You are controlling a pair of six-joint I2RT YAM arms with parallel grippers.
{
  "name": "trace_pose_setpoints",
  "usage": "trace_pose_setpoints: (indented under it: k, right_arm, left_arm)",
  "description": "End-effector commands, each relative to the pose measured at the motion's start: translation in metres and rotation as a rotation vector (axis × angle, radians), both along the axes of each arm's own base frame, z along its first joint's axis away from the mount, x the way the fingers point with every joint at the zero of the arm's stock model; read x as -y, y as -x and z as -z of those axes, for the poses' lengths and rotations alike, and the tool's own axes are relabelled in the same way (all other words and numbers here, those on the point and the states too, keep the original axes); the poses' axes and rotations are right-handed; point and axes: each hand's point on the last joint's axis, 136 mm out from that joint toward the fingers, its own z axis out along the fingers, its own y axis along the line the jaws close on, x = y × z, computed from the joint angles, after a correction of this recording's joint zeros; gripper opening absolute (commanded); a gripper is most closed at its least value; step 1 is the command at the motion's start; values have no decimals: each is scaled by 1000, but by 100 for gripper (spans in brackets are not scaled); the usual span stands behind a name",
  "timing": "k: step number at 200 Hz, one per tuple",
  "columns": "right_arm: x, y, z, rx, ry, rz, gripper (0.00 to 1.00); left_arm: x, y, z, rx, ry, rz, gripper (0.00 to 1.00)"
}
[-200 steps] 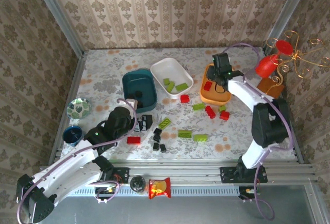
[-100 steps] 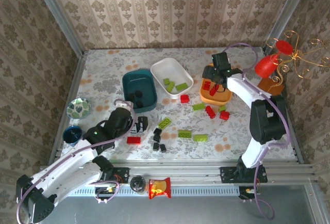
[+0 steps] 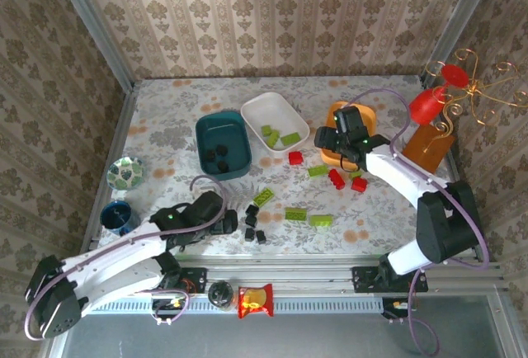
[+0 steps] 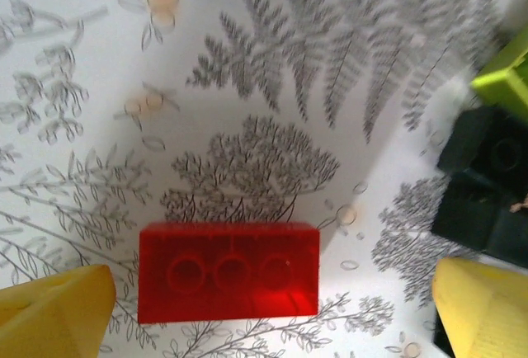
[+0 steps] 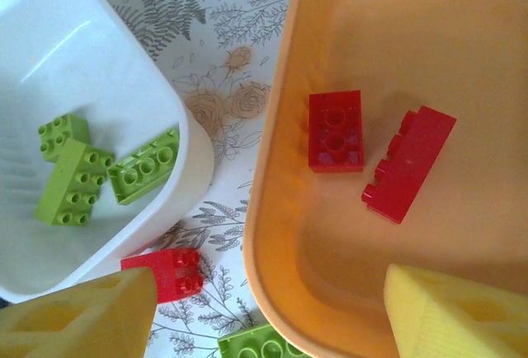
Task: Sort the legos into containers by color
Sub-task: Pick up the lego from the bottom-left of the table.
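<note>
1. The left claw (image 4: 268,313) is spread wide and empty, low over the tabletop (image 4: 247,61)
2. A red brick (image 4: 228,271) lies flat between its fingers, clear of both
3. Just right of that brick sit black bricks (image 4: 487,201), with a green brick (image 4: 507,77) beyond them
4. The right claw (image 5: 268,317) is spread too, pinching nothing, above the near rim of the orange tub (image 5: 264,209)
5. In the orange tub lie two red bricks (image 5: 336,130), apart from each other
6. The white tub (image 5: 190,152) stands just beside it, holding three green bricks (image 5: 74,183)
7. A third red brick (image 5: 169,271) rests on the tabletop at the foot of the white tub
8. Left of the white tub, the teal tub (image 3: 202,139) holds black pieces (image 3: 217,153)
9. Loose greens (image 3: 295,214) and reds (image 3: 336,178) lie scattered between the arms
</note>
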Motion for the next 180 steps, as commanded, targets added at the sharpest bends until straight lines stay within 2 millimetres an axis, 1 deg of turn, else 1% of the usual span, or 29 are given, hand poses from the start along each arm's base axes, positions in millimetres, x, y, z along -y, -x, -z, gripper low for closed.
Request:
trace_pose_setpoints:
  k: [1,17,39,45,61,63,66,104,111,139,160,173,180]
  right_arm:
    - [-3,-3,-29,80,-53,4,74]
    - [-2,0,-32,87,-54,3,74]
    - [0,3,-35,95,-53,2,74]
    - [0,4,-34,94,-50,3,74]
    - [2,4,-32,88,-45,8,75]
    - [3,6,-40,108,-51,8,75]
    - [3,6,-44,116,-54,8,75]
    - [5,7,-49,130,-62,12,75]
    - [5,6,-49,130,-64,14,75]
    - [5,6,-49,131,-65,13,75]
    - [5,9,-48,129,-72,18,75]
    - [5,12,-46,125,-81,17,75]
    - [6,15,-45,123,-84,19,75]
  left_arm:
    - [-11,2,15,-29,-52,-75,100]
    - [-7,-3,17,-14,-53,-67,99]
    - [-7,-8,20,-5,-92,-50,92]
    - [-7,-8,21,-8,-106,-43,90]
    - [-7,-8,25,-27,-129,-35,79]
    - [-7,-8,26,-30,-131,-35,79]
    - [-7,-7,27,-35,-134,-34,78]
    - [-9,-1,41,-79,-152,-28,78]
    - [-9,0,41,-80,-151,-26,75]
    - [-6,-4,34,-47,-134,-17,61]
    - [-2,-9,25,-16,-121,3,57]
    - [4,-15,13,13,-117,31,55]
    - [9,-19,4,35,-112,54,55]
